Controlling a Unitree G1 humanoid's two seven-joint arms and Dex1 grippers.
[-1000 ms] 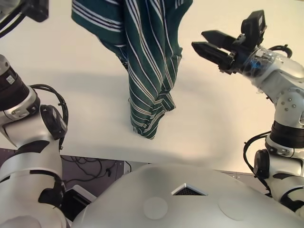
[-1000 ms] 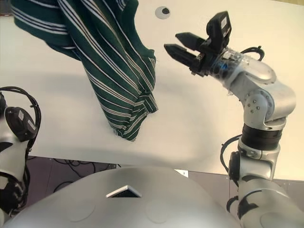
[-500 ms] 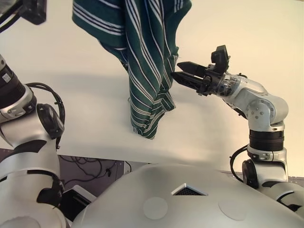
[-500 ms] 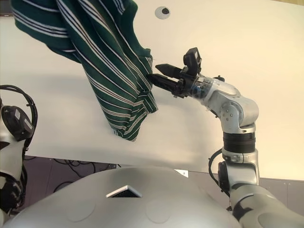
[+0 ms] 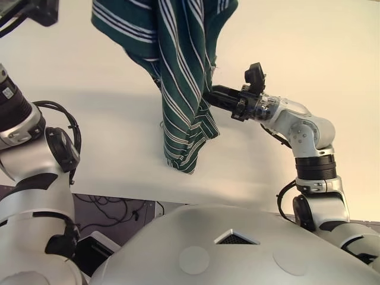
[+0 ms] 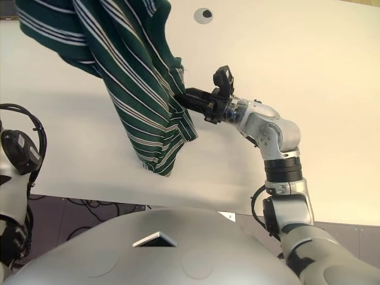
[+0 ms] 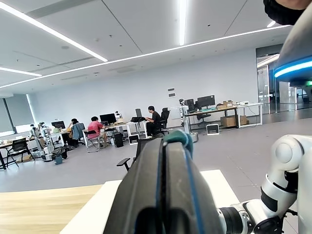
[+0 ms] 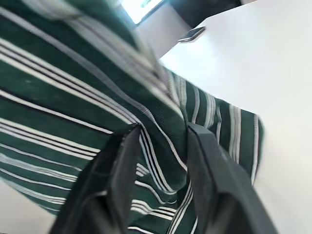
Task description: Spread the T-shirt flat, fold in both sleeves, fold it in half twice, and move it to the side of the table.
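A dark green T-shirt [image 5: 178,89] with thin white stripes hangs in a bunched column from above, and its lower end rests crumpled on the white table [image 5: 297,47]. In the left wrist view my left gripper [image 7: 171,142] is shut, with a bit of green cloth [image 7: 179,137] pinched at its tip, high over the table. My right gripper [image 5: 210,95] reaches in from the right at mid height of the hanging cloth. It is open, and the shirt's right edge lies between its two dark fingers [image 8: 122,165].
The table's near edge [image 5: 237,199] runs just below the shirt's lower end. A round grommet [image 6: 203,15] sits in the tabletop at the far side. Bare tabletop lies to the right of the right arm and to the left of the shirt.
My right arm has stretched leftward from open air until its open fingers straddle the shirt's right edge. The shirt hangs much as before.
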